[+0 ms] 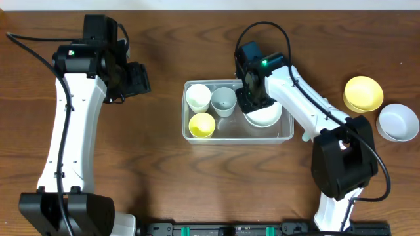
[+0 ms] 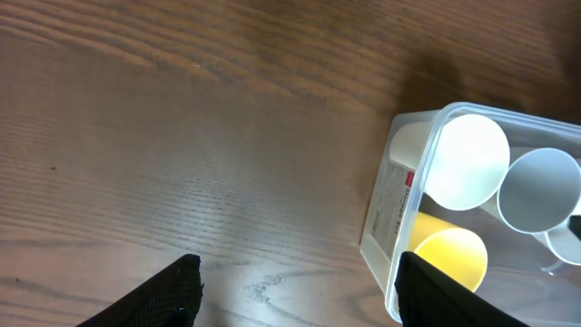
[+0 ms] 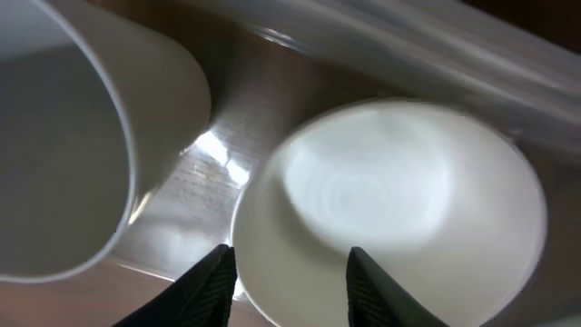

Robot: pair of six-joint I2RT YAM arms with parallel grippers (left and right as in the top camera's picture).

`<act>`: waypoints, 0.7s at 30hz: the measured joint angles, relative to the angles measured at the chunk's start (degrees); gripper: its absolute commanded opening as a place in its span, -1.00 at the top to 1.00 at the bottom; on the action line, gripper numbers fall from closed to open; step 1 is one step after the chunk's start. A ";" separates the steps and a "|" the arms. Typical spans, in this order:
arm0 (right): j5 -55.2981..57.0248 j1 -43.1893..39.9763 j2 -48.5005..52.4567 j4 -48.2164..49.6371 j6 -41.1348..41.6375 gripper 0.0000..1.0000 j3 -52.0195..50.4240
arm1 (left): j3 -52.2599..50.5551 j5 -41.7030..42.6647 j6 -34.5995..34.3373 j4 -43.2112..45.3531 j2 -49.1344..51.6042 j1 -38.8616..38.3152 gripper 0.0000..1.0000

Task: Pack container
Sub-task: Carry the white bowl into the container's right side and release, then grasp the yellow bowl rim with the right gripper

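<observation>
Inside the container (image 1: 186, 111), beside three cups (image 1: 224, 99), the right gripper (image 3: 286, 263) has its jaws partly apart astride a white bowl (image 3: 399, 209) rim. Left of the container, the left gripper (image 2: 300, 262) gapes wide, empty.

Bright, even light from above, soft shadows on the table (image 1: 164, 177). Right wrist view's all smear: white bowl (image 3: 399, 200) blurred, glare flaring off the container (image 3: 213, 154) floor.
</observation>
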 measured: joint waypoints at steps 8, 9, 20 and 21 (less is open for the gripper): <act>8.68 -6.47 -13.07 2.23 0.37 -0.70 3.43 | 0.00 0.00 0.02 -0.07 0.00 0.00 -0.38; 9.51 -8.72 -15.08 2.71 -0.07 -0.71 4.02 | 0.00 0.00 0.02 -0.09 0.00 0.00 -0.38; 8.96 -32.85 -8.46 1.88 -5.03 -0.68 4.85 | 0.00 0.00 0.02 -0.09 0.00 0.00 -0.38; 8.24 -33.99 -6.93 1.86 -5.33 -0.67 4.70 | 0.00 0.00 0.00 -0.09 0.00 -0.02 -0.38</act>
